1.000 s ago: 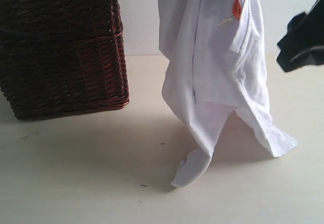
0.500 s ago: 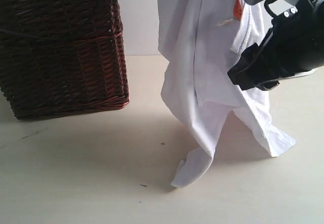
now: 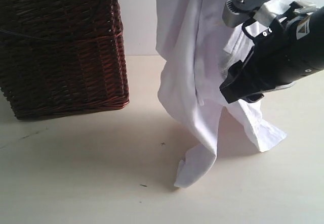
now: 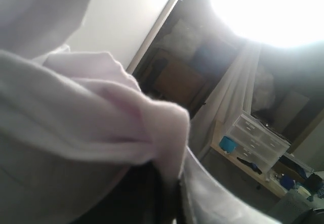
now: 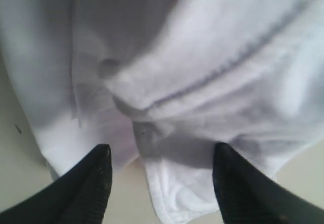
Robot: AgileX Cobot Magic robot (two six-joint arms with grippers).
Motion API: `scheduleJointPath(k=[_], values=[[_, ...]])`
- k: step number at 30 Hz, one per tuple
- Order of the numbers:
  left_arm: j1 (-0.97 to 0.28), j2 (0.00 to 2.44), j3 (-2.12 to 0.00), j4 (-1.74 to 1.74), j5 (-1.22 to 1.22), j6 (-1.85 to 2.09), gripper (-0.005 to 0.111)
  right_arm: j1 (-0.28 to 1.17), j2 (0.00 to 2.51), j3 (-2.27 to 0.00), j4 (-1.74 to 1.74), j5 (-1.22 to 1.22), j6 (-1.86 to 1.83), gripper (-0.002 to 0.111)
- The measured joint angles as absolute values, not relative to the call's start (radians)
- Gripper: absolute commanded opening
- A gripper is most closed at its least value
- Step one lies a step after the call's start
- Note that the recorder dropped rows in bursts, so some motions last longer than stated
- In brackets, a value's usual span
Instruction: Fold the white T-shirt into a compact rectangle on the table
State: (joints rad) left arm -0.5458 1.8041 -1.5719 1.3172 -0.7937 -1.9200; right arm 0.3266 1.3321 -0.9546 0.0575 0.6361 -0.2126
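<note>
The white T-shirt hangs from above the exterior view, and its lower folds trail onto the table. In the left wrist view, bunched white cloth is pinched in the dark jaws of my left gripper, which is shut on the shirt. That gripper is above the exterior view's top edge. My right gripper is open and pressed up against the hanging shirt's right side. In the right wrist view its two black fingertips stand wide apart, with a hemmed fold of the shirt hanging between them.
A dark brown wicker basket stands at the back left of the table. A white wall runs behind it. Small dark specks mark the tabletop near the shirt's lowest fold.
My right arm has come in from the right edge to the shirt's right side. The shirt's lower right flap has shifted a little to the left.
</note>
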Motion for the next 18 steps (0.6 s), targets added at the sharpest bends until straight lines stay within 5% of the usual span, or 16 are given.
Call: scheduleJointPath(k=[4,10,15,18], values=[[-0.546,1.804,-1.572,1.317,-0.798,-1.940,0.000,0.327,1.347,-0.938,0.049,0.594,-0.176,0.042],[-0.546,1.804,-1.572,1.319,-0.820,-1.960,0.000,0.327,1.362,-0.938,-0.064,0.576,-0.130,0.000],[-0.546,1.804,-1.572,1.330,-0.830,-1.964,0.000,0.327,1.311,-0.935,-0.297,0.626,0.049,0.003],[-0.546,1.804,-1.572,1.332,-0.832,-1.966,0.000,0.327,1.219,-0.935,-0.199,0.634,-0.031,0.024]])
